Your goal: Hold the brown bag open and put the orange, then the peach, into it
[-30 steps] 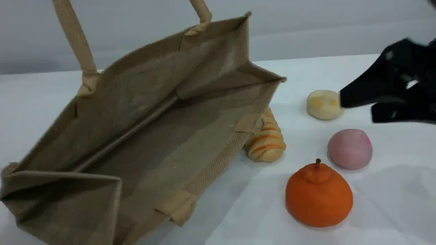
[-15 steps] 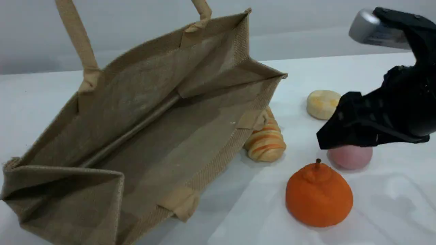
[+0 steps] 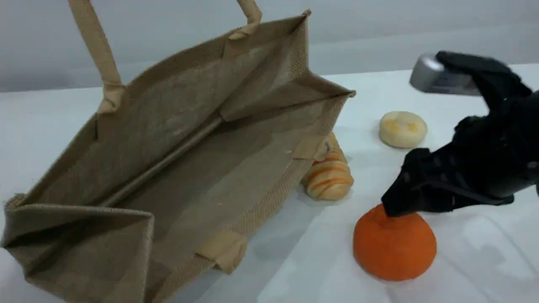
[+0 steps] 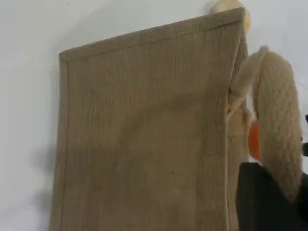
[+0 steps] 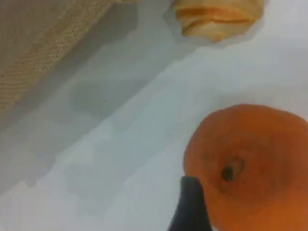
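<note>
The brown bag (image 3: 177,151) stands open on the left, its mouth facing the camera and its handles running out of the top edge. In the left wrist view my left gripper's black fingertip (image 4: 262,202) is shut on a beige rope handle (image 4: 276,115), beside the bag's outer side (image 4: 144,134). The orange (image 3: 393,250) sits on the table at front right. My right gripper (image 3: 398,206) hovers open at the orange's top and covers its stem. In the right wrist view one fingertip (image 5: 191,207) sits just left of the orange (image 5: 255,163). The peach is hidden behind the right gripper.
An orange-striped bread loaf (image 3: 329,174) lies against the bag's right edge and shows again (image 5: 219,14) from the right wrist. A pale yellow round cake (image 3: 403,129) sits farther back. The white table (image 3: 294,261) lies bare between the bag and the orange.
My right gripper has come down and forward, from beside the yellow cake, past the peach, to the orange's top. The bag and the fruit have stayed put.
</note>
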